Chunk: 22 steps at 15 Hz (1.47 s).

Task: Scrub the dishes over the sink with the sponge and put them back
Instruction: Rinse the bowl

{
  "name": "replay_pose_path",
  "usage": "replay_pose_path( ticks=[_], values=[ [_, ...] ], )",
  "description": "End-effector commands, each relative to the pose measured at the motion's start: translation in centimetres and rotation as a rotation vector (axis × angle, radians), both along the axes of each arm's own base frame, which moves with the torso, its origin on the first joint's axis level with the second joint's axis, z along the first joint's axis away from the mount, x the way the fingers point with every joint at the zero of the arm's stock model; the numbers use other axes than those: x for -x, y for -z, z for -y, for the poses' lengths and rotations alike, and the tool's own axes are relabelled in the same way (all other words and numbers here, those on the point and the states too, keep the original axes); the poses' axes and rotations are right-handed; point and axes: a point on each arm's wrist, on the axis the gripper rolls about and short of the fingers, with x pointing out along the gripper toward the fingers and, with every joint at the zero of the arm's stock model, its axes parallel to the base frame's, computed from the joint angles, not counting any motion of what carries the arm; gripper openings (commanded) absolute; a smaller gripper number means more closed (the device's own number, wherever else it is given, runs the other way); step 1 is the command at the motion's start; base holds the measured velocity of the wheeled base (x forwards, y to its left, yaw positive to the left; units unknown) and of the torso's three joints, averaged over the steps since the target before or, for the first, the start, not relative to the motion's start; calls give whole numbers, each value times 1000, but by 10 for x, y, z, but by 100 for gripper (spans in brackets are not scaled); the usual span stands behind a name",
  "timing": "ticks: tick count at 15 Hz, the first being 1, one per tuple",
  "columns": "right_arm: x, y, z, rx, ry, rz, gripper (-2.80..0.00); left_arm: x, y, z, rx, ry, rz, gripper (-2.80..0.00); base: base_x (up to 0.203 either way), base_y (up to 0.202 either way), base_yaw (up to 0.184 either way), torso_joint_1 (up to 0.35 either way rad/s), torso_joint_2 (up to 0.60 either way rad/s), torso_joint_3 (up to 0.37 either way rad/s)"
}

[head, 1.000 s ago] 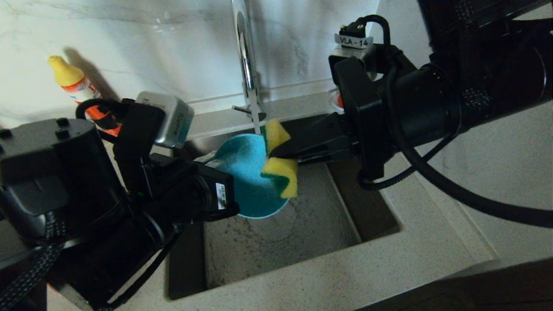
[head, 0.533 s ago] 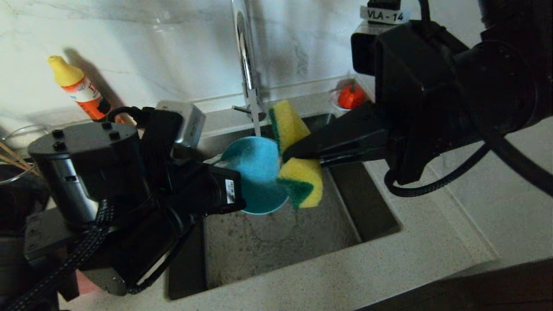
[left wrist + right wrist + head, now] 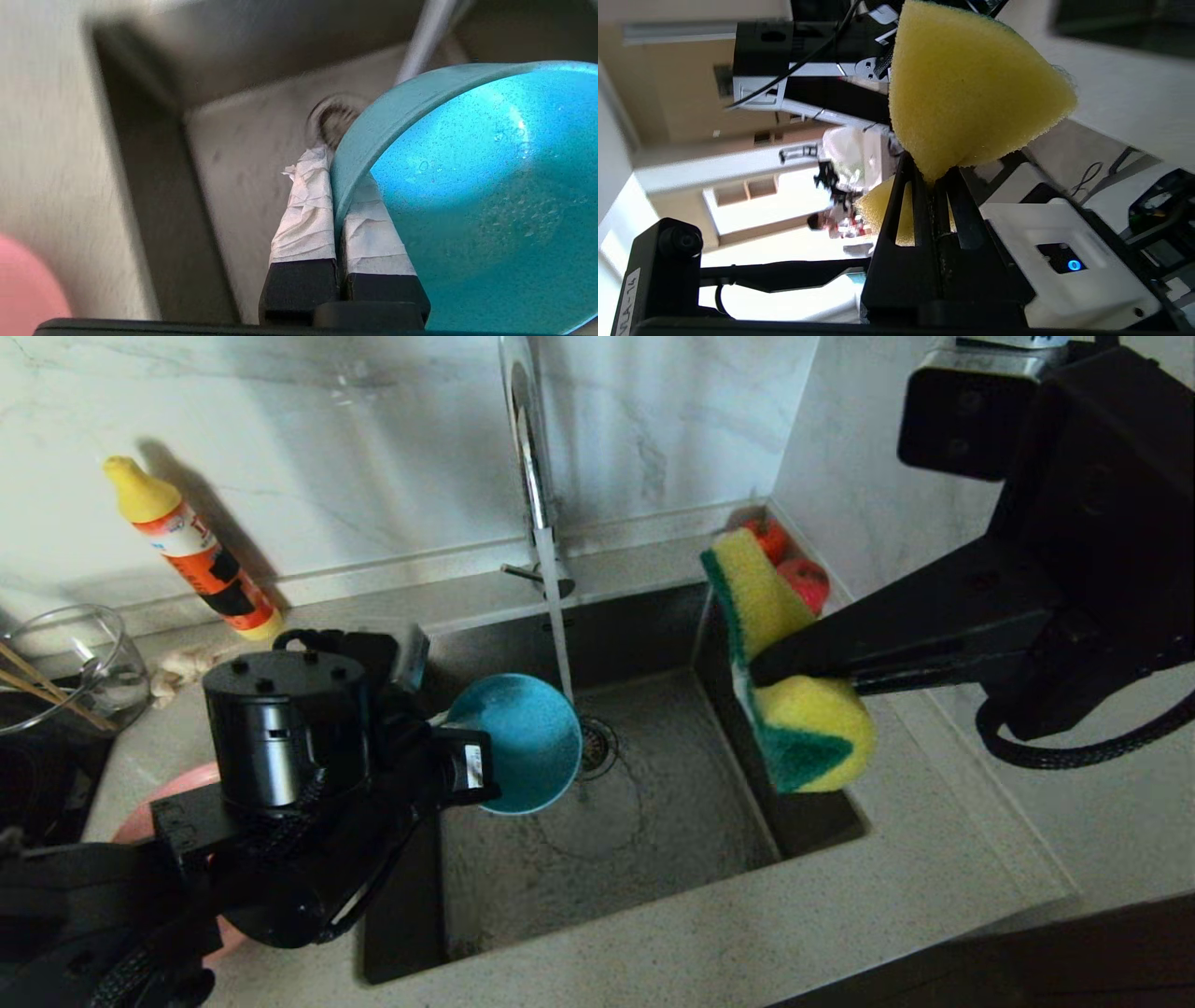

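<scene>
The teal bowl (image 3: 523,744) hangs tilted over the sink (image 3: 607,859), its rim pinched between the taped fingers (image 3: 306,210) of the left gripper (image 3: 448,728), just at nine o'clock of the running water stream (image 3: 558,625) and drain strainer (image 3: 597,745). At three o'clock, above the sink's edge, the right gripper (image 3: 761,670) clamps the folded yellow sponge (image 3: 794,709). A pink plate (image 3: 154,803) lies on the worktop (image 3: 747,933) at nine o'clock.

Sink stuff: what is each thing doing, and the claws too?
Tap: running.
Teal bowl: tilted over the sink, wet.
Left claw: shut on the teal bowl's rim.
Sponge: folded, beside the sink's right edge.
Right claw: shut on the sponge.
</scene>
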Motion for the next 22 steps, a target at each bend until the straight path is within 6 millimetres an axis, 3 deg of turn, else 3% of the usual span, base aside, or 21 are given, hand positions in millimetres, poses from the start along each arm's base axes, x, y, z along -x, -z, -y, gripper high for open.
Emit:
replay_pose_path(
  ticks=[1,5,13,22],
  values=[
    [0,-2,11,-8,33,3,-280,-14,18,-5,-15,-53,-60,-280,0,0,0,0,0,0],
    [-1,8,11,17,37,-25,-280,-35,25,0,9,-84,-94,-280,0,0,0,0,0,0],
    [9,6,19,10,35,-12,-280,-76,11,12,122,-153,-122,-280,0,0,0,0,0,0],
    [7,20,17,50,22,-10,-280,-112,7,21,216,-210,-142,-280,0,0,0,0,0,0]
  ],
)
